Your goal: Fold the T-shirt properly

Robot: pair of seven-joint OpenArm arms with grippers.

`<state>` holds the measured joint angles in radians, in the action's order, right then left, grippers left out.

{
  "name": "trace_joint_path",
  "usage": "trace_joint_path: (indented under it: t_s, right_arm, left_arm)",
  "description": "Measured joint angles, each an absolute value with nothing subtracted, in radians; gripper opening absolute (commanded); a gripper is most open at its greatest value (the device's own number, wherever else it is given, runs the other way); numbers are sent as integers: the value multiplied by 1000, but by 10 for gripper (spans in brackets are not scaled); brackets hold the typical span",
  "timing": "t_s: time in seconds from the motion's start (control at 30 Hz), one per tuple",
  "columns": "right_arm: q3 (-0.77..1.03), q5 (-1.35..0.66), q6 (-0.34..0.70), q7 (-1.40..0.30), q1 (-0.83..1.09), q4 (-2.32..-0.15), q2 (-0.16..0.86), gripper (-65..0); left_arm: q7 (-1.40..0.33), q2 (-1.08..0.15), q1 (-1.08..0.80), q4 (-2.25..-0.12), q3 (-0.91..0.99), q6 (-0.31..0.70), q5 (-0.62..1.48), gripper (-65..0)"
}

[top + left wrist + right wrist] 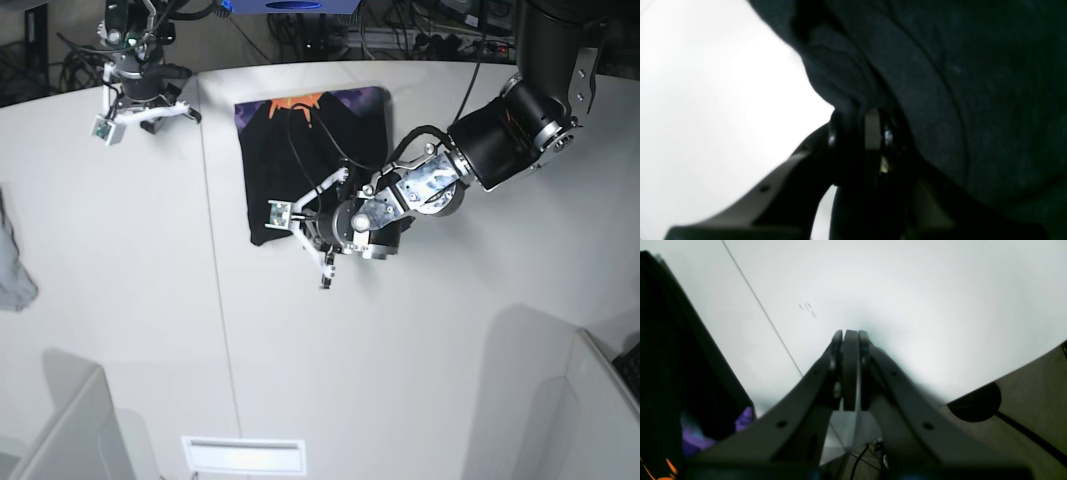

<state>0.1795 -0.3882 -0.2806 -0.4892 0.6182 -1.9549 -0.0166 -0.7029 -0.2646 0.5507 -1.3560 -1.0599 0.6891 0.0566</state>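
A: Base view, L to R: right gripper (150, 112) sits at the far-left back of the table (130, 300), well apart from the T-shirt (300, 160). Its jaws are pressed together, nothing in them.

B: Shirt's where?

A: Mid-table, toward the back. Already a compact black rectangle w/ the orange-and-purple print (315, 105) along its far edge. Left gripper (318, 240) is at the near edge, low, on the fabric.

B: Holding it?

A: Left wrist view says yes: jaws nearly closed w/ black cloth bunched between them (853, 106). From the base view alone I couldn't tell that; the arm hides the contact.

B: How far along?

A: My read: most of it's done, since sleeves and sides look tucked in. What's left is prob. one more fold of the near edge toward the print, then tidy up. That's a guess.

B: Right wrist view add anything?

A: Fingertips (850, 336) touching over bare table, plus a dark slice of shirt w/ purple print (743, 416) at far left. The base view can't show that closure as clearly.
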Motion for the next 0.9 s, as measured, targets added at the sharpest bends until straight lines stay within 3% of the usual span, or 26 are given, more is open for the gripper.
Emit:
trace_joint_path:
  t_s: [0.63,0.77,0.9]
  right_arm:
    - [179,-388,-281,-489,619,-1955,-14,-650]
    - [160,-384,-281,-489,619,-1955,-8,-650]
    - [122,-385,-281,-490,619,-1955,-9,-650]
  left_arm:
    - [-695,-225,568,-1309,-1060,690,61,-632]
    - [-702,-224,586,-1306,-1060,693,56,-349]
    - [-712,-222,623,-1307,-1059,693,53,-138]
